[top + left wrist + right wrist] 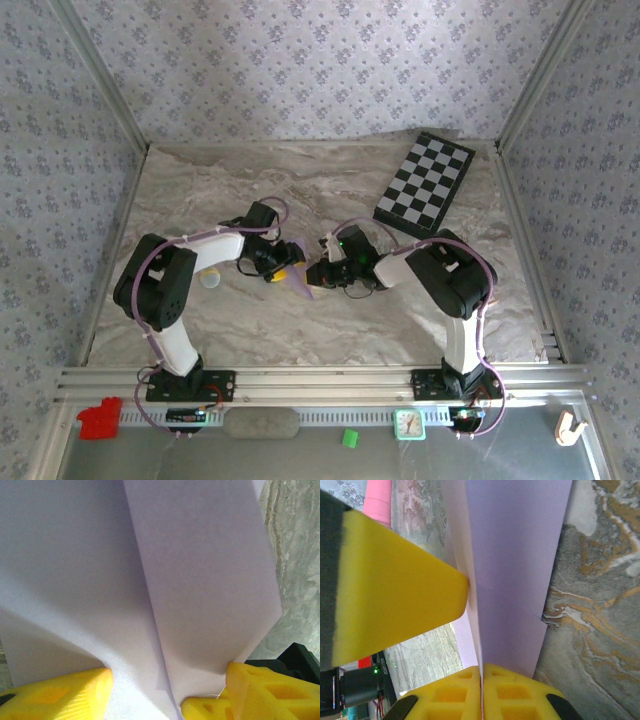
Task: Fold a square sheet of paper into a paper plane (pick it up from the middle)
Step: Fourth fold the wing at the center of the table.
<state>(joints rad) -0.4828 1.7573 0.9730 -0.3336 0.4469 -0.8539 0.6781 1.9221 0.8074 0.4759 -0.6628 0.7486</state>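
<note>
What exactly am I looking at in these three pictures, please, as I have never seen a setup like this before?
These are two robot arms bolted side by side at the near edge of a marble-patterned table. The overhead picture comes from a fixed camera above and behind them. The other two come from cameras on the wrists, so the yellow shapes there are the two arms' fingers.

Between the arms is a pale lilac folded paper, partway to becoming a paper plane. The right gripper is shut on the paper's creased edge, as its wrist view shows. The left gripper is open, its fingers standing on either side of the paper's lower end; whether they press it, I cannot tell.

A black-and-white chequered board lies at the far right of the table.
</note>
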